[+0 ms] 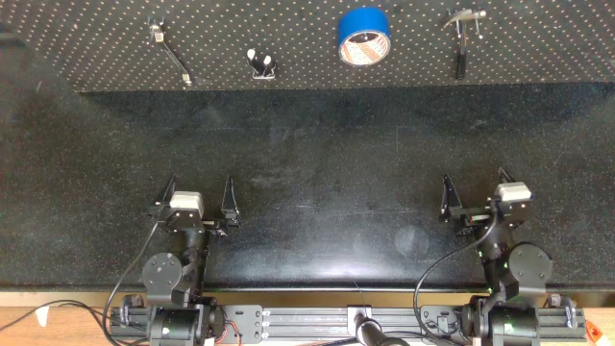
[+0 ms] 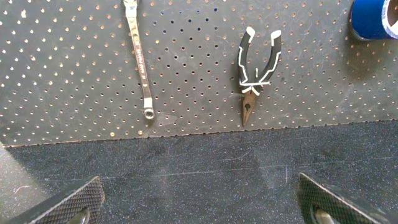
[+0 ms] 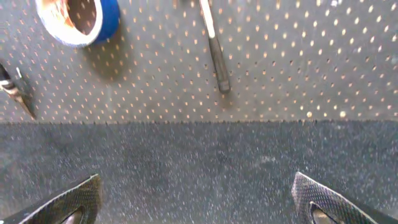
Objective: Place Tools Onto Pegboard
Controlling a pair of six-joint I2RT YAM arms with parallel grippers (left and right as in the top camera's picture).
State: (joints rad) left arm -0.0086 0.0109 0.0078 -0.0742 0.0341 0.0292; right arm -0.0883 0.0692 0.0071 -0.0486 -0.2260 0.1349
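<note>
Several tools hang on the pegboard (image 1: 288,24) at the back: a wrench (image 1: 170,50) (image 2: 140,59), black pliers with white-trimmed handles (image 1: 260,63) (image 2: 256,71), a blue tape roll (image 1: 364,37) (image 3: 79,18) (image 2: 373,17), and a hammer (image 1: 463,37) (image 3: 213,46). My left gripper (image 1: 200,199) (image 2: 199,205) is held above the table near the front of the black mat, open, with nothing between its fingers. My right gripper (image 1: 476,192) (image 3: 199,202) is held up at the front right, also open and holding nothing. Both face the pegboard from well back.
A black mat (image 1: 317,163) covers the table between the grippers and the pegboard. The pliers' tip (image 3: 18,96) shows at the right wrist view's edge. The arm bases and cables (image 1: 356,317) line the front edge.
</note>
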